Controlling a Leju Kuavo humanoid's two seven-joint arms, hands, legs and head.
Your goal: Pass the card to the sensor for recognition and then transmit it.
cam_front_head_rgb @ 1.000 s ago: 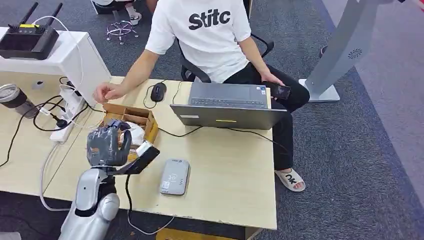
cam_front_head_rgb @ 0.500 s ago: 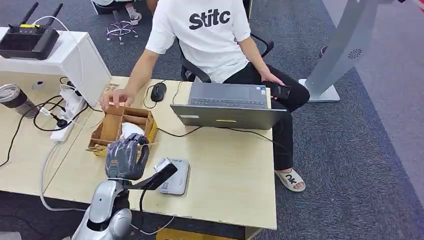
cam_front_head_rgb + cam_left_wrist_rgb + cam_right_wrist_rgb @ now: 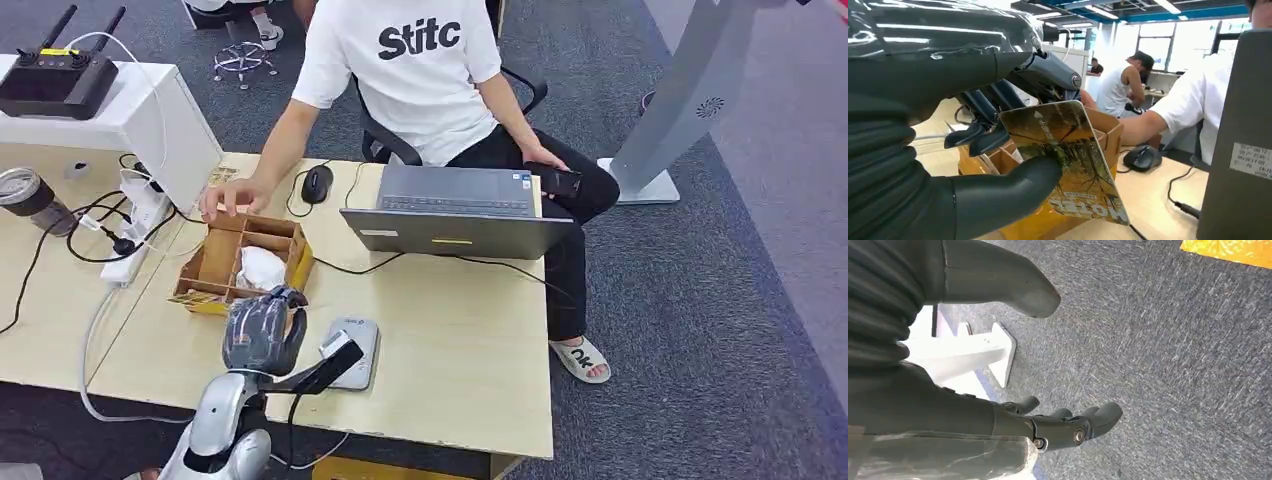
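Now the left hand (image 3: 262, 335) pinches the card (image 3: 1068, 160) between its thick thumb and its darker fingers (image 3: 980, 135); the card, printed in yellow and brown, stands up from the grip and leans a little. In the head view this hand is over the wooden table (image 3: 450, 340), and the grey sensor (image 3: 352, 352) lies flat just beside it, on the side of the laptop (image 3: 455, 212). Just behind the hand, farther from the robot, stands the cardboard box (image 3: 235, 262) with white paper in one compartment. A person in a white shirt (image 3: 410, 70) sits behind the table and rests one hand (image 3: 228, 197) near the far edge of the box, close to a black mouse (image 3: 316, 183). The right hand (image 3: 1063, 427) hangs over grey carpet, its fingers apart and holding nothing.
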